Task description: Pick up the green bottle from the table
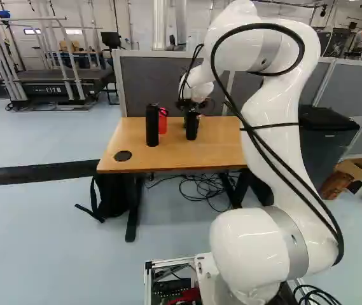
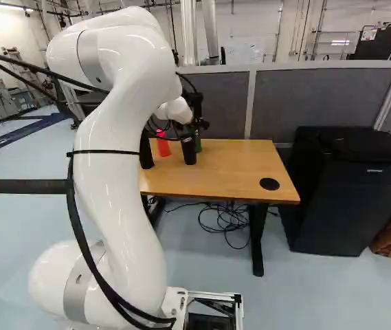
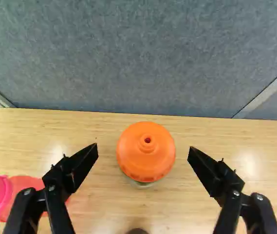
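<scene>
The arm [image 2: 123,165] reaches out over the wooden surface [image 1: 219,152], its hand [image 2: 194,126] above the far part; the hand is released, its two fingers spread wide, one on each side of the green bottle's orange cap [image 3: 146,151] in the wrist view, neither touching it. The green bottle [image 2: 198,142] stands upright near the middle of the surface's far edge, partly hidden in the right base view by a black bottle [image 2: 189,152] just beside it, toward the near edge; to the left of these is a red bottle [image 2: 163,145] with a pink cap, partly covered by one finger in the wrist view; a taller black bottle [image 1: 152,126] stands left of the red one and closer to the near edge.

A round black disc [image 1: 123,155] sits by the near left corner, another disc [image 2: 269,184] by the near right corner; a grey partition [image 2: 326,103] rises behind the far edge; dark cables [image 1: 201,185] lie on the floor under the surface, and a black bin [image 2: 350,192] stands beyond its right edge.
</scene>
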Robot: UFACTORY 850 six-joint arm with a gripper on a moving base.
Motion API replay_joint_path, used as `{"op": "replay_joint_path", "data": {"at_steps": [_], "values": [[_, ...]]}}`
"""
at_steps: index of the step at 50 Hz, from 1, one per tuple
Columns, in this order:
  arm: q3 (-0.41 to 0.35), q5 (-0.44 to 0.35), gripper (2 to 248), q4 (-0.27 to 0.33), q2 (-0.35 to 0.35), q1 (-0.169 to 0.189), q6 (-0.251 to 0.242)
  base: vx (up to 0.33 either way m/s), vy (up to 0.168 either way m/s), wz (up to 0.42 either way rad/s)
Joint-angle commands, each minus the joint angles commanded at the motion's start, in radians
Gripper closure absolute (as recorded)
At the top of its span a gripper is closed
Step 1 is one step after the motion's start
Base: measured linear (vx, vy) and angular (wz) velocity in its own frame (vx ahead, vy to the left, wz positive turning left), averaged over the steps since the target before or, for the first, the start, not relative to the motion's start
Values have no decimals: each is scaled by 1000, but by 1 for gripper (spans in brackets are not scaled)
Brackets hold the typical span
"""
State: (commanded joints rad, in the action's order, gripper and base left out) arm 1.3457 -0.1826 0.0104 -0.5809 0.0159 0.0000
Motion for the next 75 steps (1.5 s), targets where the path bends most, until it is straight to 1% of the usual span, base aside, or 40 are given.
{"op": "replay_joint_path", "data": {"at_steps": [1, 2, 6, 7, 11, 12, 16, 17, 31, 42, 49, 58, 66, 75], "values": [[0, 0, 3, 0, 0, 0, 0, 0, 0, 0], [0, 0, 20, 0, 0, 0, 0, 0, 0, 0], [0, 0, 20, 0, 0, 0, 0, 0, 0, 0], [0, 0, 58, 0, 0, 0, 0, 0, 0, 0], [0, 0, 58, 0, 0, 0, 0, 0, 0, 0], [0, 0, 96, 0, 0, 0, 0, 0, 0, 0], [0, 0, 96, 0, 0, 0, 0, 0, 0, 0], [0, 0, 126, 0, 0, 0, 0, 0, 0, 0], [0, 0, 127, 0, 2, 0, 0, 0, 0, 0], [-8, 0, 127, 0, 25, 0, 0, 0, 0, 0], [-18, -5, 127, 0, 44, 0, 0, 0, 0, 0], [-36, -31, 127, 0, 74, 0, 0, 0, 0, 0], [-61, -56, 127, 0, 109, 0, 0, 0, 0, 0], [-100, -64, 127, 0, 156, 1, 0, 0, 0, 0]]}}
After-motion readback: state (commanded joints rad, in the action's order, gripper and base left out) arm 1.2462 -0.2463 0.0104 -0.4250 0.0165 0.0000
